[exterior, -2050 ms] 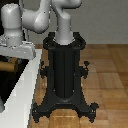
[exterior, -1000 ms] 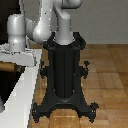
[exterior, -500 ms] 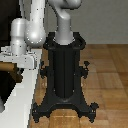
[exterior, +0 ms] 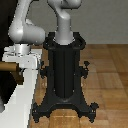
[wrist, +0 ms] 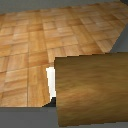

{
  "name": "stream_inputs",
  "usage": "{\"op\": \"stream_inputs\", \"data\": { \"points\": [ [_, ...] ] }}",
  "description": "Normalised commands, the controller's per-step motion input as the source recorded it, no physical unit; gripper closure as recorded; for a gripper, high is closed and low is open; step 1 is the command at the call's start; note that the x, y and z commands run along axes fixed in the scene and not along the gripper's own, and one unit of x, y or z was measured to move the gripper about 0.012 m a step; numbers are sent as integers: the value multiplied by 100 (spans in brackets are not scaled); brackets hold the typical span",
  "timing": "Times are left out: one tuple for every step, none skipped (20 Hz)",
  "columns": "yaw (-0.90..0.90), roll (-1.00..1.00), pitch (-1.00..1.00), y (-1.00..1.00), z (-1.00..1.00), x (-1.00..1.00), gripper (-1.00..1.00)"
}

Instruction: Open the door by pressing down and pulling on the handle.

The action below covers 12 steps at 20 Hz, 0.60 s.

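The door (exterior: 3,87) is a dark panel at the exterior view's far left, with its white frame (exterior: 22,102) below and beside it. The brown handle (exterior: 12,69) juts from the panel, and its bent end drops down. My gripper (exterior: 23,60) hangs on the white arm just above the handle's outer end, close to it or touching it. Its fingers do not show clearly. In the wrist view the handle (wrist: 92,85) fills the near part as a thick wood-coloured bar, with a small white piece (wrist: 49,82) beside it. No fingers show there.
The black robot pedestal (exterior: 65,70) with its spread feet stands in the middle, close to the frame on the exterior view's right of it. A wooden floor (exterior: 107,75) lies around it, also in the wrist view (wrist: 45,40). A grey wall stands behind.
The arm has swung and the hand has come lower and towards the handle's outer end. The handle has turned down, and its end hangs lower.
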Motion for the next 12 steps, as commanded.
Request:
{"op": "stream_inputs", "data": {
  "points": [
    [0,0,0,100,0,0,100],
    [0,0,0,100,0,0,100],
    [0,0,0,100,0,0,100],
    [0,0,0,100,0,0,100],
    [0,0,0,100,0,0,100],
    [0,0,0,100,0,0,100],
    [0,0,0,100,0,0,100],
    [0,0,0,100,0,0,100],
    [0,0,0,100,0,0,100],
    [0,0,0,100,0,0,100],
    [0,0,0,100,0,0,100],
    [0,0,0,100,0,0,100]
  ]
}}
